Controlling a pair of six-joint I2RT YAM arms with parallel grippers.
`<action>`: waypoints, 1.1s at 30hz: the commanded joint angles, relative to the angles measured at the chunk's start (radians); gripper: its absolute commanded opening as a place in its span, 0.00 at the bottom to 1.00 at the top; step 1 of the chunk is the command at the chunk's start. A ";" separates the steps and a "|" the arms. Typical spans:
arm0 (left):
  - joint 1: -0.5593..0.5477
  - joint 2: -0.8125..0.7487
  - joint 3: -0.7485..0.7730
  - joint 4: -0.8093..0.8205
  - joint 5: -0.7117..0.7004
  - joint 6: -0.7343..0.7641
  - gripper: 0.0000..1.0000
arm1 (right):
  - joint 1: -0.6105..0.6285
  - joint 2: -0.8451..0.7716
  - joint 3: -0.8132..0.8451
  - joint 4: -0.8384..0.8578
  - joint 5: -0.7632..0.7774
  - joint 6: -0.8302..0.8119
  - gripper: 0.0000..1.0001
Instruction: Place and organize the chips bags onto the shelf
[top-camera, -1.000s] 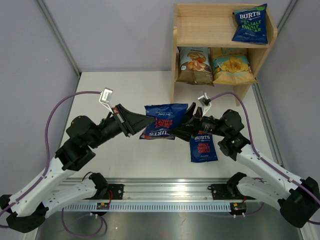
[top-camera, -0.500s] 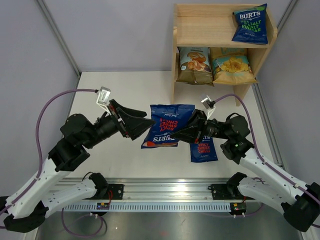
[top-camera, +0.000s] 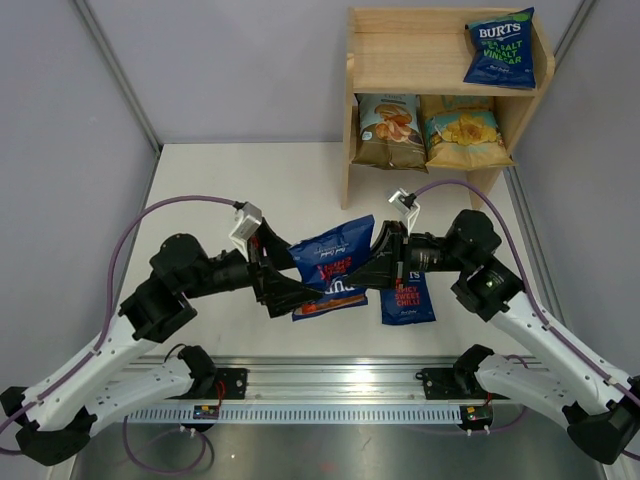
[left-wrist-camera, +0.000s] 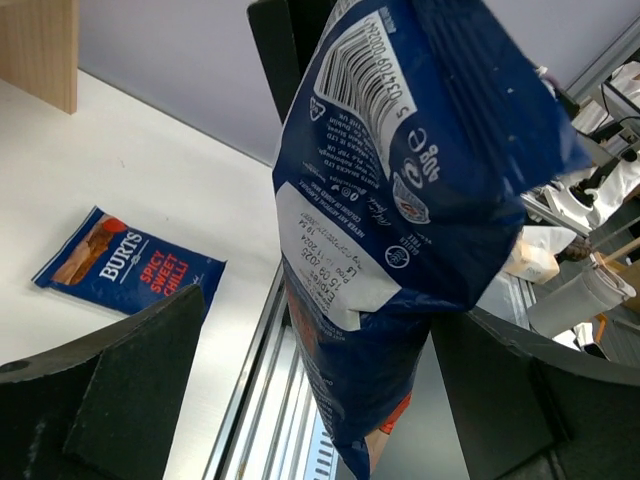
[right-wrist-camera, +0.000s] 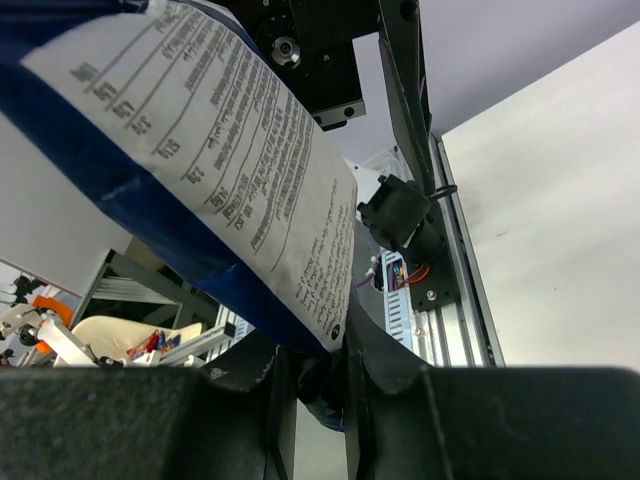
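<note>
Held bag (top-camera: 335, 262): a small dark-blue BURTS packet, tilted and lifted clear of the table, hanging between the two arms and well apart from the shelf. From the left wrist its back shows (left-wrist-camera: 400, 200), with a barcode and a white date panel.
Right gripper (top-camera: 372, 270): jaws clamped on the held bag's right-hand edge. Its own camera (right-wrist-camera: 315, 375) shows the foil pinched between the two dark fingers.
Left gripper (top-camera: 300, 280): jaws spread wide, one finger on either side of the bag's left end (left-wrist-camera: 320, 310). A gap shows on one side and neither finger presses the foil.
Second bag (top-camera: 407, 300): another small dark-blue BURTS packet, "Spicy Sweet Chilli", lying flat on the table under the right gripper (left-wrist-camera: 125, 270).
Shelf (top-camera: 410, 50): light wood, two tiers, standing at the far right of the table.
Top-tier bag (top-camera: 500, 48): a small dark-blue BURTS packet, upright at the right end of the upper board.
Olive bag (top-camera: 388, 130): larger, light-blue over olive, upright on the left of the lower tier.
Teal bag (top-camera: 465, 132): larger, tan and teal, just beside the olive bag on its right.
Table (top-camera: 250, 190): a white top, bounded by grey walls.
</note>
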 joint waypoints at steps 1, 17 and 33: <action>-0.003 -0.013 0.005 0.019 0.043 0.035 0.99 | 0.009 -0.009 0.075 -0.146 -0.014 -0.090 0.17; -0.002 0.024 -0.047 0.146 0.000 -0.022 0.69 | 0.009 0.045 0.138 -0.271 0.039 -0.103 0.15; -0.002 0.014 -0.090 0.293 -0.067 -0.149 0.03 | 0.009 -0.062 0.089 -0.261 0.089 -0.112 0.41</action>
